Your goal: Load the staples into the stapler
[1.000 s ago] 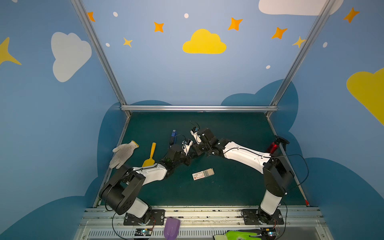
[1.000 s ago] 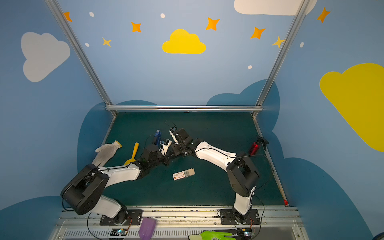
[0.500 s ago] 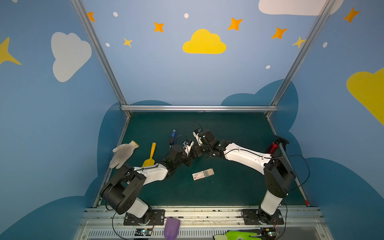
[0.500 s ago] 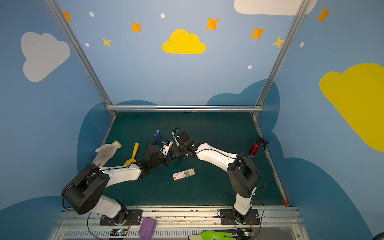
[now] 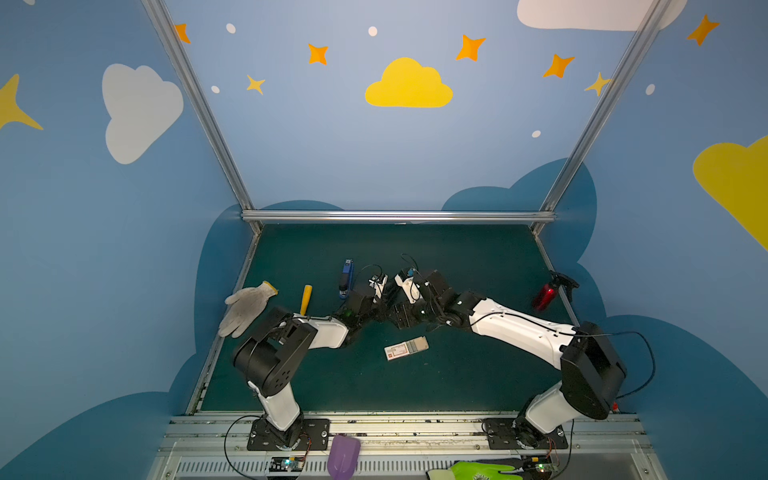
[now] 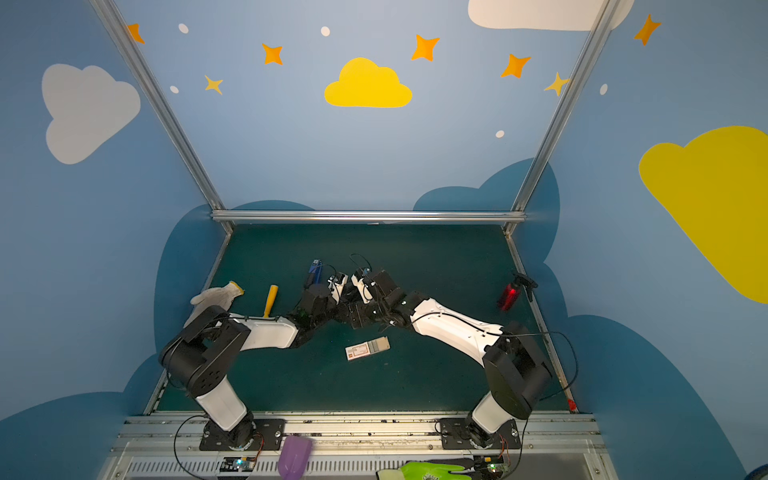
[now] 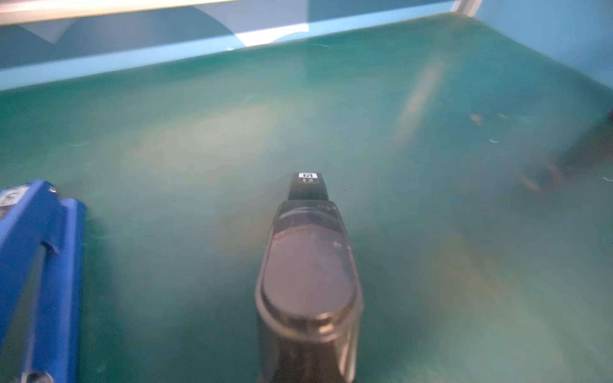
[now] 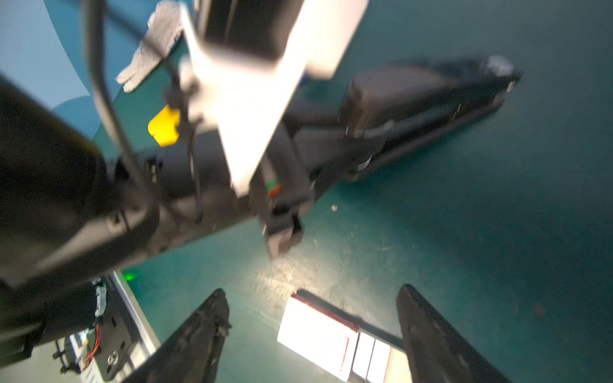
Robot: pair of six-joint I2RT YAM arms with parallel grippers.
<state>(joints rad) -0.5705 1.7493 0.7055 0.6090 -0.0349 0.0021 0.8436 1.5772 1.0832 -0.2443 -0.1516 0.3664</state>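
Spillage is my first worry. My right gripper [image 8: 312,291] hangs with its jaws wide apart, above and behind the staple box [image 8: 318,335], and touches nothing. The box's tray is slid partway out of its sleeve. If I close on the sleeve alone, or lift it tilted, I judge the tray could slide free and scatter the staples [image 8: 371,359]. Closing too low would scrape my fingertips on the green mat [image 8: 497,232] and shove the box away.

My left gripper [image 8: 343,136] sits just ahead of the right one, clamped on the rear of the black stapler [image 8: 431,96], so a careless swing could knock my two arms together. I cannot tell whether that stapler's magazine is open. A blue stapler [image 7: 39,265] lies just beside my left gripper.

The staples show as pale, silvery strips in neat rows in the exposed tray, washed out by glare. They look thin and likely to snap apart under a pinch.
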